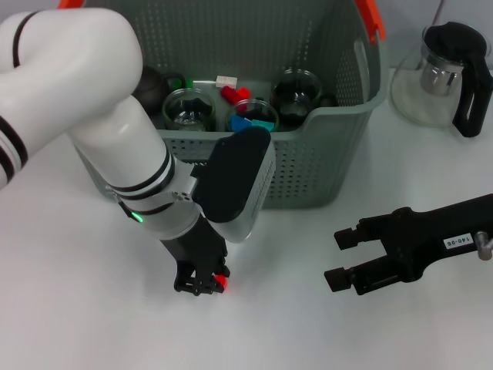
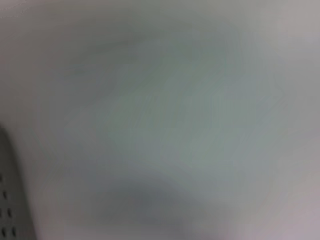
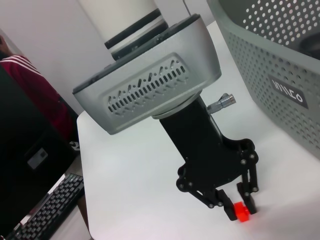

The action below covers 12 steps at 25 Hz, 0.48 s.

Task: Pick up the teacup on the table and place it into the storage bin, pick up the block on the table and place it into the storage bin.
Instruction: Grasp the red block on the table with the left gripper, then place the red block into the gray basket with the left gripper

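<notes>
Left end effector: down at the white counter in front of the storage bin, pointing straight down; the right wrist view shows its black fingers either side of the block, closed in on it.
Block: small and red, sitting on the counter between the left end effector's fingertips, near the bin's front wall; in the right wrist view it shows as a red-orange piece at the finger ends.
Left arm: white with black bands, reaching from the upper left across the front of the bin, with a grey wrist housing above the end effector.
Left wrist view: only a blurred pale surface and a sliver of perforated grey wall at one edge.
Storage bin: grey-green perforated basket behind the left arm, orange handle end at its far right corner; a black label with white lettering shows on its front.
Bin contents: glass cups, and red and blue pieces.
Right end effector: hovers above the counter right of the block and well apart from it, jaws spread open and holding nothing.
Glass teapot: black lid and handle, on the counter right of the bin.
</notes>
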Each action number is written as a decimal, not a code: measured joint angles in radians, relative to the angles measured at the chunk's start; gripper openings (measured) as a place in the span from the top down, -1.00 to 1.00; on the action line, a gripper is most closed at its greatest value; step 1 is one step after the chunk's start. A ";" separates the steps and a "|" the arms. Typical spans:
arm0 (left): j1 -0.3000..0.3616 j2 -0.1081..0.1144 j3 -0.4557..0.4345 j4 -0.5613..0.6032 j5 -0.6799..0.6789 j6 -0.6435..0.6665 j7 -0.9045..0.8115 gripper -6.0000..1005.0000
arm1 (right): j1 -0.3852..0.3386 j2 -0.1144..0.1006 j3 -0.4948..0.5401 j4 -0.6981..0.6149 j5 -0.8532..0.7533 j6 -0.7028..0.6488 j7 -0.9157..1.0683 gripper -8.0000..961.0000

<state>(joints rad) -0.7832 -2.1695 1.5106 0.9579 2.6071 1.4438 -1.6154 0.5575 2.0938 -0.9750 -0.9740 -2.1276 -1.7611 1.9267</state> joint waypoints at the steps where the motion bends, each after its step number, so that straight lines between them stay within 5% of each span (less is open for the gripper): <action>1: -0.002 0.000 -0.009 0.001 -0.001 0.011 -0.001 0.35 | 0.000 0.000 0.000 0.000 0.000 0.000 0.000 -0.94; 5: -0.016 -0.001 -0.074 0.011 -0.020 0.074 -0.001 0.63 | -0.001 0.000 0.001 0.000 0.000 0.000 -0.003 -0.94; 12: -0.009 0.001 -0.251 0.089 -0.070 0.247 -0.001 0.68 | -0.004 -0.004 0.000 0.000 0.000 -0.005 -0.017 -0.94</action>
<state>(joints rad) -0.7924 -2.1681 1.2599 1.0468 2.5374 1.6913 -1.6168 0.5534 2.0900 -0.9749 -0.9741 -2.1277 -1.7658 1.9093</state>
